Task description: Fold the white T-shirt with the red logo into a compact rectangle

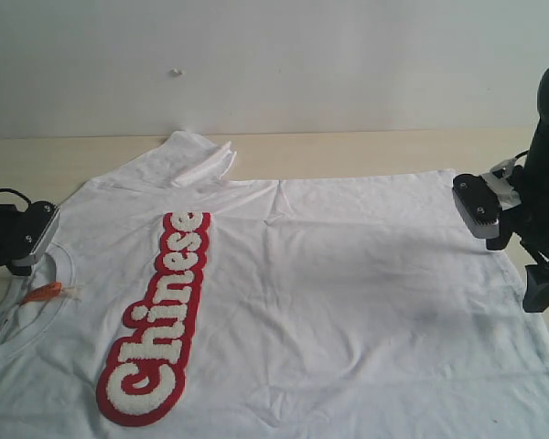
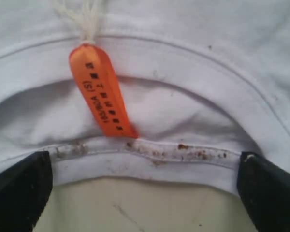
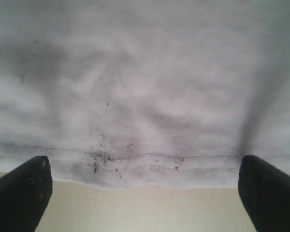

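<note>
Left end effector (image 2: 144, 159) spread, right end effector (image 3: 144, 159) spread

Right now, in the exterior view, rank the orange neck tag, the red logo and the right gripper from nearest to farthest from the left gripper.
1. Orange neck tag: at the collar, beside the left gripper.
2. Red logo: further in, along the chest.
3. Right gripper: farthest, at the T-shirt's opposite edge.

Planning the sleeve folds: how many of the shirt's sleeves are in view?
1: one sleeve lies crumpled at the far edge of the white T-shirt, beyond the red logo. The other may be hidden off-frame.
</note>
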### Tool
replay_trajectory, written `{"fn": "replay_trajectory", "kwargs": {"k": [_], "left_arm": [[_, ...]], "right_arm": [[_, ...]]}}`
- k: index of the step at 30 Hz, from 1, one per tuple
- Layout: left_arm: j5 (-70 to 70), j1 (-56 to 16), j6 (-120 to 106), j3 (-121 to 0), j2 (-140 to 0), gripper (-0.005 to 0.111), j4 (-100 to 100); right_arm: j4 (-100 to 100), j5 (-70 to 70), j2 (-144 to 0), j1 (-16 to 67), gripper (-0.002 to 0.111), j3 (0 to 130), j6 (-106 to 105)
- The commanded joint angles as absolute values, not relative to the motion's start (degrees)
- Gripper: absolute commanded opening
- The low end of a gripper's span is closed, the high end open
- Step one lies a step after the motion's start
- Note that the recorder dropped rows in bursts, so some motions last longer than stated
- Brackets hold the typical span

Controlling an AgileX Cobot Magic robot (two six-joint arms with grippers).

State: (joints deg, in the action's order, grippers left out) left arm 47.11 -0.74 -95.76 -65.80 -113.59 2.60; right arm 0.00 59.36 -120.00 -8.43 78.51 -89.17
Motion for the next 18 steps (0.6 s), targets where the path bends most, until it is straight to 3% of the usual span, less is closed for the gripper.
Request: {"fn": "replay_trajectory", "kwargs": {"k": [1,10,18], "left_arm": [[47.23,-0.54,-95.55,-66.16,-113.5,0.105,2.69],[47.23,-0.54,-95.55,-66.16,-113.5,0.105,2.69],[47.23,-0.54,-95.55,-66.16,-113.5,0.105,2.69]], "right_arm": [[-1.06,57.86,-120.0,-8.83,0.105,78.91,-87.75],[-1.06,59.69,-120.77,-8.83,0.105,78.1,-87.85],[-0.68,52.03,-120.87,-8.83,0.105,78.1,-86.67]]}}
